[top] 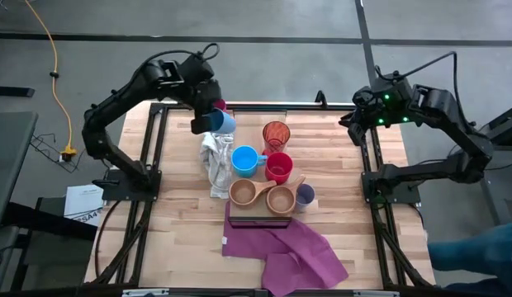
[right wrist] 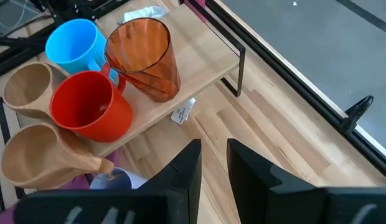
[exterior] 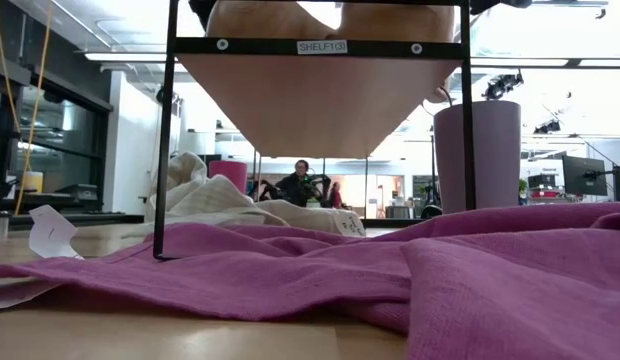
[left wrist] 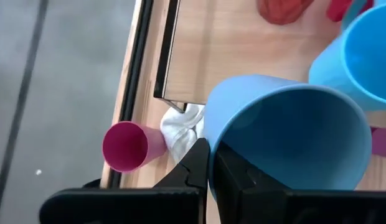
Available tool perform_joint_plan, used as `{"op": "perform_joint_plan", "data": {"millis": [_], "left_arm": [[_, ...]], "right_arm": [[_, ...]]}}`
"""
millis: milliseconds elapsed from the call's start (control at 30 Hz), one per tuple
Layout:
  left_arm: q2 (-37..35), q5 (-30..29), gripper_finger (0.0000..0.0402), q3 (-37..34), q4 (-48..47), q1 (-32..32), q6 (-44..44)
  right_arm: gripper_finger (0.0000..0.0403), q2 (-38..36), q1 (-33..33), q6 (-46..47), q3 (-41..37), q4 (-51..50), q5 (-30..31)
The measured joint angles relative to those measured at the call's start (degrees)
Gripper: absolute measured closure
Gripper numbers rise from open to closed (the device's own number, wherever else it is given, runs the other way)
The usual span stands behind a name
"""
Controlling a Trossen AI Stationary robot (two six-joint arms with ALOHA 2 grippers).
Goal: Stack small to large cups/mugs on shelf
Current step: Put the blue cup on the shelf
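The light-wood shelf [top: 254, 132] carries an orange translucent tumbler [right wrist: 146, 56], a blue mug [right wrist: 71, 43], a red mug [right wrist: 87, 109] and two wooden handled cups [right wrist: 31, 152]. A lavender tumbler [exterior: 478, 150] stands beside the shelf's near right end. Beyond the shelf's far left corner sits a magenta tumbler [left wrist: 127, 146]. My left gripper [top: 208, 120] is shut on a second blue cup [left wrist: 292, 137] there. My right gripper [right wrist: 211, 163] hangs open over the table to the right of the shelf. My left gripper holds the blue cup by its rim [left wrist: 213, 144], with one finger inside the cup and the other outside on its wall. The fingers slant down from the table's left. The cup is tilted, its mouth toward the wrist, above the shelf's far left corner.
A crumpled white cloth [top: 215, 161] lies along the shelf's left side. A purple cloth [top: 285, 247] spreads from under the shelf's near end toward the front edge. Bare wood lies right of the shelf [right wrist: 286, 155]. A person sits in the room behind [exterior: 298, 183].
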Motion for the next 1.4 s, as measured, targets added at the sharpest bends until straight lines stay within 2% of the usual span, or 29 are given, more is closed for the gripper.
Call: {"op": "perform_joint_plan", "data": {"millis": [167, 233, 433, 633, 933, 1400], "left_arm": [[3.27, 0.71, 0.0401, 1.95, 0.01, -0.04, 0.26], [4.35, 2.84, 0.0401, 3.59, 0.03, -0.05, 0.49], [8.52, 5.25, 0.0401, 11.0, -1.54, -0.14, 1.81], [12.59, 6.26, 0.0401, 16.76, -7.02, -0.12, 4.47], [15.42, 8.23, 0.0401, 17.07, -8.98, -0.16, 6.2], [16.9, 11.53, 0.0401, 17.02, -6.13, -0.74, 6.61]], "right_arm": [[0.0334, 0.17, 0.0, -1.0, 0.0, 0.0, -0.95], [0.0334, 0.17, 0.0, -0.96, 0.0, 0.0, -1.37], [0.0334, 0.14, 0.0, -2.0, 0.0, 0.0, -1.71], [0.0334, 0.14, 0.0, -1.91, 0.0, 0.0, -1.9], [0.0334, 0.14, 0.0, -1.51, 0.0, 0.0, -1.91], [0.0334, 0.14, -0.02, -1.55, 0.0, 0.75, -1.87]]}}
